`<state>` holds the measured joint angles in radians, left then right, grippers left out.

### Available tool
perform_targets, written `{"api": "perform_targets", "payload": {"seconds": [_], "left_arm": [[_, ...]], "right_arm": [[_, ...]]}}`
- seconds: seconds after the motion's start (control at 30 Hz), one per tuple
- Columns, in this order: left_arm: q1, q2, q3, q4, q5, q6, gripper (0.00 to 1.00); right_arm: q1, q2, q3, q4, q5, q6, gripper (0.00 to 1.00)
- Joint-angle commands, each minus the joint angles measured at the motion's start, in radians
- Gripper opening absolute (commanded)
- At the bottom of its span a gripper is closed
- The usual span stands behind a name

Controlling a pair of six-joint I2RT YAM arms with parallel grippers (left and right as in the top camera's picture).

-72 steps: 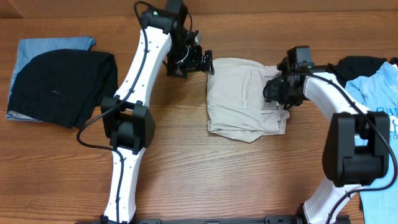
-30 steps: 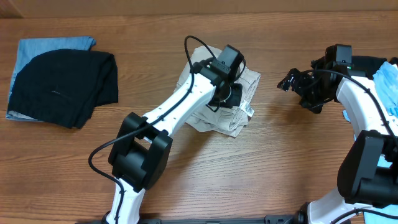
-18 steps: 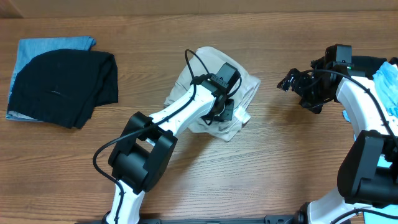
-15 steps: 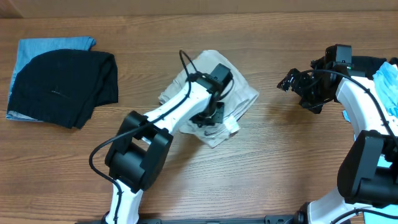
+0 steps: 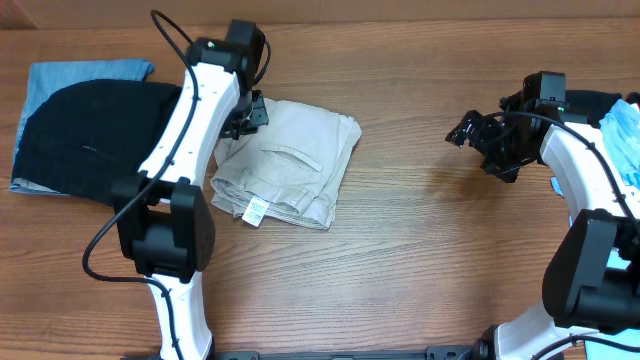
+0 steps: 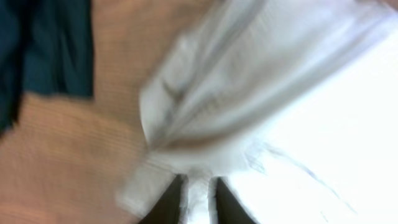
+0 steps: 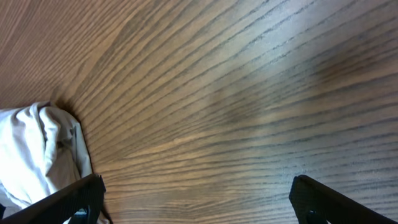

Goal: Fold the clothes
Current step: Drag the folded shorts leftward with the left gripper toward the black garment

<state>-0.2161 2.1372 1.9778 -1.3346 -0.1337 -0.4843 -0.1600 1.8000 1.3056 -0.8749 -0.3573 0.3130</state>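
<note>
Shows folded shorts point(image 5: 290, 165) shifted left beside the black garment point(image 5: 100, 140): fold likely finished. Cannot tell left end effector point(image 5: 248, 115) grip; leaves right end effector point(image 5: 478, 148) spread, empty.

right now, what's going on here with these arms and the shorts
Two robot arms are folding clothes at a wooden table. The khaki shorts lie in a folded bundle left of centre, white label at the near edge. The left tool is at the bundle's far left corner, beside a black garment; its wrist view is too blurred to tell whether it grips the cloth. The right tool hangs open over bare wood, apart from the shorts.
</note>
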Motion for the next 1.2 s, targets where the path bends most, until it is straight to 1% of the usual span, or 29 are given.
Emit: {"api": "perform_targets", "payload": {"seconds": [0.0, 0.03, 0.1, 0.13, 0.17, 0.2, 0.23, 0.27, 0.3, 0.37, 0.43, 0.5, 0.57, 0.6, 0.63, 0.67, 0.7, 0.73, 0.8, 0.83, 0.87, 0.9, 0.97, 1.03, 1.17], "left_arm": [[0.002, -0.016, 0.049, -0.09, 0.323, -0.026, 1.0], [0.004, -0.017, 0.046, -0.113, 0.394, 0.021, 0.98], [0.007, -0.018, 0.046, -0.145, 0.382, 0.013, 0.98], [0.007, -0.018, 0.043, -0.163, 0.378, -0.009, 0.97], [0.006, -0.018, 0.038, -0.19, 0.377, -0.016, 0.88], [0.004, -0.017, 0.032, -0.223, 0.344, -0.019, 0.59], [0.004, -0.018, 0.021, -0.254, 0.308, -0.036, 0.39], [0.004, -0.019, 0.007, -0.281, 0.303, -0.04, 0.38], [0.002, -0.022, -0.025, -0.295, 0.309, -0.04, 0.41], [-0.007, -0.047, -0.091, -0.273, 0.334, -0.041, 0.47], [-0.005, -0.154, -0.183, -0.216, 0.333, -0.076, 0.5], [-0.007, -0.287, -0.274, -0.16, 0.303, -0.138, 0.58], [-0.019, -0.425, -0.456, -0.037, 0.315, -0.257, 0.74], [-0.021, -0.452, -0.52, 0.006, 0.319, -0.32, 0.84], [-0.021, -0.469, -0.592, 0.053, 0.328, -0.409, 0.89], [-0.021, -0.472, -0.659, 0.112, 0.367, -0.505, 0.88], [-0.021, -0.469, -0.723, 0.192, 0.425, -0.573, 0.87], [-0.025, -0.469, -0.802, 0.32, 0.465, -0.612, 0.88], [-0.038, -0.468, -0.898, 0.501, 0.463, -0.718, 0.89], [-0.039, -0.468, -0.916, 0.557, 0.447, -0.754, 0.89], [-0.039, -0.468, -0.919, 0.594, 0.393, -0.8, 0.91], [-0.039, -0.468, -0.919, 0.607, 0.365, -0.83, 0.93], [-0.041, -0.468, -0.919, 0.608, 0.299, -0.864, 1.0], [-0.042, -0.467, -0.924, 0.608, 0.24, -0.89, 1.0], [-0.044, -0.448, -0.926, 0.623, 0.211, -0.893, 0.99]], "right_arm": [[0.002, -0.005, 0.01, 0.005, 0.009, -0.01, 1.0], [0.002, -0.005, 0.01, 0.005, 0.009, -0.01, 1.0], [0.002, -0.005, 0.01, 0.005, 0.009, -0.01, 1.0], [0.002, -0.005, 0.01, 0.005, 0.009, -0.01, 1.0], [0.002, -0.005, 0.01, 0.005, 0.009, -0.01, 1.0], [0.002, -0.005, 0.01, 0.005, 0.009, -0.01, 1.0], [0.002, -0.005, 0.01, 0.005, 0.009, -0.01, 1.0], [0.002, -0.005, 0.01, 0.005, 0.009, -0.01, 1.0], [0.002, -0.005, 0.01, 0.005, 0.009, -0.01, 1.0], [0.002, -0.005, 0.01, 0.005, 0.009, -0.01, 1.0], [0.002, -0.005, 0.01, 0.005, 0.009, -0.01, 1.0], [0.002, -0.005, 0.01, 0.005, 0.009, -0.01, 1.0], [0.002, -0.005, 0.01, 0.005, 0.009, -0.01, 1.0], [0.002, -0.005, 0.01, 0.005, 0.009, -0.01, 1.0], [0.002, -0.005, 0.01, 0.005, 0.009, -0.01, 1.0], [0.002, -0.005, 0.01, 0.005, 0.009, -0.01, 1.0], [0.002, -0.005, 0.01, 0.005, 0.009, -0.01, 1.0], [0.002, -0.005, 0.01, 0.005, 0.009, -0.01, 1.0], [0.002, -0.005, 0.01, 0.005, 0.009, -0.01, 1.0], [0.002, -0.005, 0.01, 0.005, 0.009, -0.01, 1.0], [0.002, -0.005, 0.01, 0.005, 0.009, -0.01, 1.0], [0.002, -0.005, 0.01, 0.005, 0.009, -0.01, 1.0], [0.002, -0.005, 0.01, 0.005, 0.009, -0.01, 1.0], [0.002, -0.005, 0.01, 0.005, 0.009, -0.01, 1.0], [0.002, -0.005, 0.01, 0.005, 0.009, -0.01, 1.0]]}}
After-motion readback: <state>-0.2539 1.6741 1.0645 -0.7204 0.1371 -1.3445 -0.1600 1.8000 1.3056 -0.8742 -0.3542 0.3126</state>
